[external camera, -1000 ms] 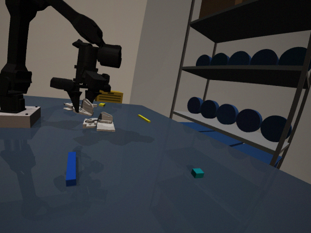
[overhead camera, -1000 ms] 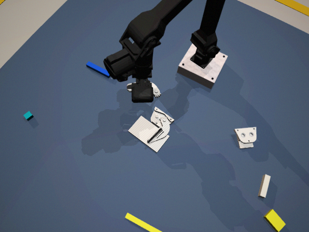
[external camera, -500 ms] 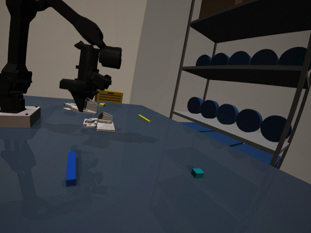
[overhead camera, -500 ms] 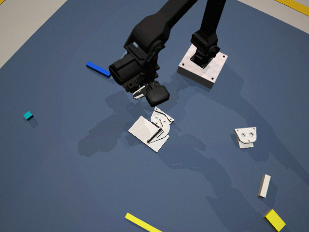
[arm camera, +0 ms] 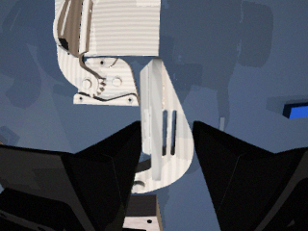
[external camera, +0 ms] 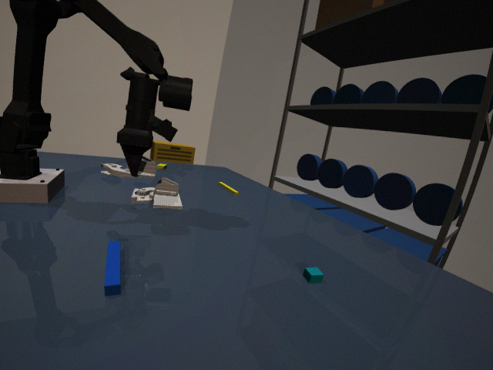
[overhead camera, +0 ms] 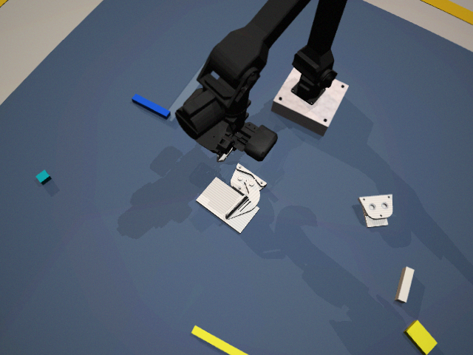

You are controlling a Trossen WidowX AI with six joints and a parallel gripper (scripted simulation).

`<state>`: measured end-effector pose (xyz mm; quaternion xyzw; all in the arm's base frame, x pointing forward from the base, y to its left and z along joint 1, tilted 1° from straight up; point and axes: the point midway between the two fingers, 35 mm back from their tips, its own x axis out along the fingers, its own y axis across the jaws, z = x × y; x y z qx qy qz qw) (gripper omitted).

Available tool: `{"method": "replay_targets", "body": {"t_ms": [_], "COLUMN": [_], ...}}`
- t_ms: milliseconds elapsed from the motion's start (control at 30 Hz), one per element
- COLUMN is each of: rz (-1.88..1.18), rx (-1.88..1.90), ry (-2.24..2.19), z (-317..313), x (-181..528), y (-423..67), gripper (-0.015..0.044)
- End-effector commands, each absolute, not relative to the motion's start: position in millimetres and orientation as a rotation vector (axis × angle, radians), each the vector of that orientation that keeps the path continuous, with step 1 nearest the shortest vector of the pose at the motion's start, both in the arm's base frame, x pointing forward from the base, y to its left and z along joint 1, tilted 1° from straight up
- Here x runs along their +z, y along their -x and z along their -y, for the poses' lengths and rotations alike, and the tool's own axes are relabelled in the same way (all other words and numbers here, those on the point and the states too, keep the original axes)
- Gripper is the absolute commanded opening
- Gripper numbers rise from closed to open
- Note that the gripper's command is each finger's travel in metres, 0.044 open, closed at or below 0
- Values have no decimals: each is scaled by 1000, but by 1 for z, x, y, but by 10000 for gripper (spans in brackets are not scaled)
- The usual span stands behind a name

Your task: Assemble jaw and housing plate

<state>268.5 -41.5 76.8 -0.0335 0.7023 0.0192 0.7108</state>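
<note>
My gripper [overhead camera: 224, 153] [external camera: 134, 174] [arm camera: 167, 127] is shut on a loose white jaw [overhead camera: 226, 154] [external camera: 149, 173] [arm camera: 183, 141], held above the table. In the wrist view its flat pad is seen edge-on; its round end is partly hidden by the left finger. The white base [overhead camera: 236, 185] [external camera: 137, 196] [arm camera: 126, 96] lies on the table just beside and below the held jaw. The mounted jaw [overhead camera: 219, 192] [external camera: 167, 202] [arm camera: 125, 36] sits on it, gear teeth showing between two round pin tops. The white housing plate [overhead camera: 378, 212], with two holes, lies apart at right, over another white piece.
The robot's base block [overhead camera: 299, 112] [external camera: 51, 191] is behind the parts. A blue bar [overhead camera: 151, 106] [external camera: 112, 267] [arm camera: 299, 112], teal cube [overhead camera: 43, 177] [external camera: 313, 274], white bar [overhead camera: 406, 282], yellow block [overhead camera: 420, 336] and yellow bar [overhead camera: 216, 339] [external camera: 228, 187] lie farther out.
</note>
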Motion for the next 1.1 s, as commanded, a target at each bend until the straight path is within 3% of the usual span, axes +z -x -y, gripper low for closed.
{"method": "replay_targets", "body": {"t_ms": [0,1067], "rz": [-1555,-1552], "rx": [96,117], "ry": [125,145], "z": [39,32], "x": [77,79], "y": [-268,-284], "gripper": [134,134]}}
